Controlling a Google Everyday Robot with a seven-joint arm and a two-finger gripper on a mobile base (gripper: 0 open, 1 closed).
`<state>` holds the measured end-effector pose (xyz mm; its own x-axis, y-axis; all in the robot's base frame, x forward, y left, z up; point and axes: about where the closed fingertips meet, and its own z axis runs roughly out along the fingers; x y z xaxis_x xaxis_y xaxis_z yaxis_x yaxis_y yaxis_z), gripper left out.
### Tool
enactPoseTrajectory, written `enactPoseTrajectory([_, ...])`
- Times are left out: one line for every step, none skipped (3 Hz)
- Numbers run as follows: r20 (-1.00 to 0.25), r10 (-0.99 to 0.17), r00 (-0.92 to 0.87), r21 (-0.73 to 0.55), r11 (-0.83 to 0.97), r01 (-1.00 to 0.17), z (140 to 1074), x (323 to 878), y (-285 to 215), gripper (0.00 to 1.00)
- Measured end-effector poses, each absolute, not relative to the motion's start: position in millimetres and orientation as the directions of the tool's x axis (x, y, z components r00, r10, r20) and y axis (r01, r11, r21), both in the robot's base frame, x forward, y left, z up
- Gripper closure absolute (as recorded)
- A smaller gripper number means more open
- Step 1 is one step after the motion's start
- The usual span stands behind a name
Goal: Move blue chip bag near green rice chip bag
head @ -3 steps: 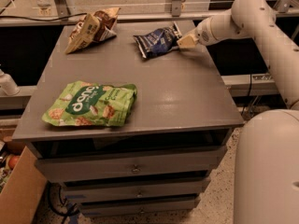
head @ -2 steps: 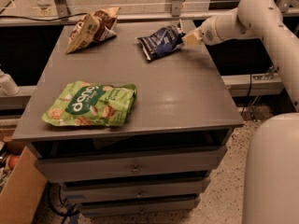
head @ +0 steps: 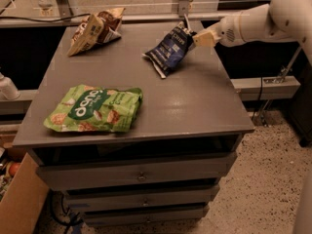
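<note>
Blue chip bag (head: 168, 50) seemingly higher, in far-right pincer (head: 191, 37)

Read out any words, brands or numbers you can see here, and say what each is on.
"dang": white letters on the green rice chip bag, as best I can tell.
White lettering on the blue chip bag, whose corner the gripper holds: too blurred to read.
Print on the tan-and-brown snack bag: unreadable.

Grey drawer cabinet (head: 97, 172) on speckled floor (head: 273, 189); cardboard box (head: 14, 208) lower left; metal rail (head: 151, 17) behind.
</note>
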<state>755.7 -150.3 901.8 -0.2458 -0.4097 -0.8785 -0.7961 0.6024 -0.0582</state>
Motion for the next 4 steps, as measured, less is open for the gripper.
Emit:
enactPoseTrajectory([-0.900,-0.372,-0.226,0.003,0.514,-0.858,919,711,-146,1.00])
enactPoseTrajectory([-0.909,-0.356,-0.216,0.066,0.389,-0.919,930,661,-132,1.00])
enactPoseTrajectory([-0.912,-0.347,-0.216,0.118,0.283,-0.952,935,622,-125,1.00])
enactPoseTrajectory([-0.907,-0.356,-0.224,0.162,0.195,-0.967,930,592,-117,1.00])
